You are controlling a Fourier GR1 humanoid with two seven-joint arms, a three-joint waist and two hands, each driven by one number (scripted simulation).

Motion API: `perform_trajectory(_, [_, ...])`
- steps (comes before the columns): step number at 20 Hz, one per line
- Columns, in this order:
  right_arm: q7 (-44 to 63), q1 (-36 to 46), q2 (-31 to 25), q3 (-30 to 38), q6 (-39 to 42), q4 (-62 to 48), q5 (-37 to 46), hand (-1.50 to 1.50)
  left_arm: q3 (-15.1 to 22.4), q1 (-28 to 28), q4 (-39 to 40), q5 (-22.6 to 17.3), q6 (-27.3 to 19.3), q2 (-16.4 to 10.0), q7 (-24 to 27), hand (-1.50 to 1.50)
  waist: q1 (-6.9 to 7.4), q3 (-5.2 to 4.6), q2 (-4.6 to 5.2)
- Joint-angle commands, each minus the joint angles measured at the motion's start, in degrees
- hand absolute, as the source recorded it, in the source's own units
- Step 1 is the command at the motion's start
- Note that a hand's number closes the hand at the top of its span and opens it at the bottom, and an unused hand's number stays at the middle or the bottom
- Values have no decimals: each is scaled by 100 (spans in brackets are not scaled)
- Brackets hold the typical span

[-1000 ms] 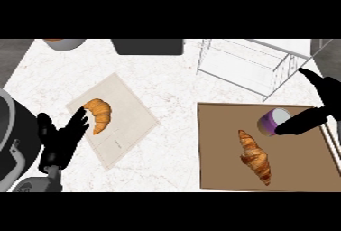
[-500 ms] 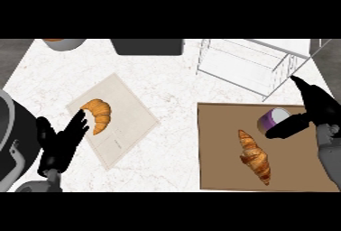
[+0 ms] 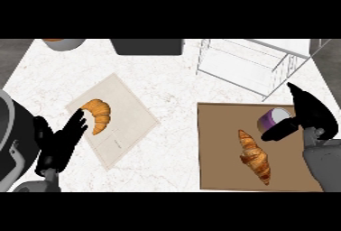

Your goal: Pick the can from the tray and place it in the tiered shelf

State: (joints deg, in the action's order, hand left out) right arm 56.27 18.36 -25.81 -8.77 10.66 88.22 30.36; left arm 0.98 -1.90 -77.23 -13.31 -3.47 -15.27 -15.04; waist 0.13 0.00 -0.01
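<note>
left hand (image 3: 60, 146): lower left of the frame, resting, fingers straight and close together, tips at the edge of the pale board (image 3: 133, 124) beside the board croissant (image 3: 99, 116); I see little risk from it.
tray croissant (image 3: 255, 157): lies just below and left of the can; a sweeping thumb could nudge it.
right hand (image 3: 311, 115): right edge of the frame, fingers spread, thumb reaching along the can's lower side, long fingers standing straight behind it; not curled round it.
grasp risk: closing from one side may shove or tip the can toward the tray's upper left instead of pinching it.
can (image 3: 275, 118): upper right part of the brown tray (image 3: 220, 178); purple wall, white top, small and round. It probably slips easily; I cannot tell if it stands upright or tilted.
tiered shelf (image 3: 246, 67): white wire, upper right of the frame, just past the tray's far edge; a carried can could catch on the wires.
</note>
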Motion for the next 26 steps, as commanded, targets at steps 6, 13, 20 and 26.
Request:
perform_trajectory(6, [-603,73,66,512,81,-650,600,-150,-141,19,25,189,151,178,6,0,-2,0,2])
perform_trajectory(13, [-1291,56,697,408,-689,-1446,1188,-150,-48,184,-630,489,-166,385,-437,0,20,2,0])
perform_trajectory(20, [-1824,229,681,136,390,-1976,979,150,-270,27,-210,369,231,308,-186,0,71,1,15])
perform_trajectory(26, [-2348,179,906,180,-66,-2108,1100,150,-438,136,-87,379,363,196,-35,0,35,2,7])
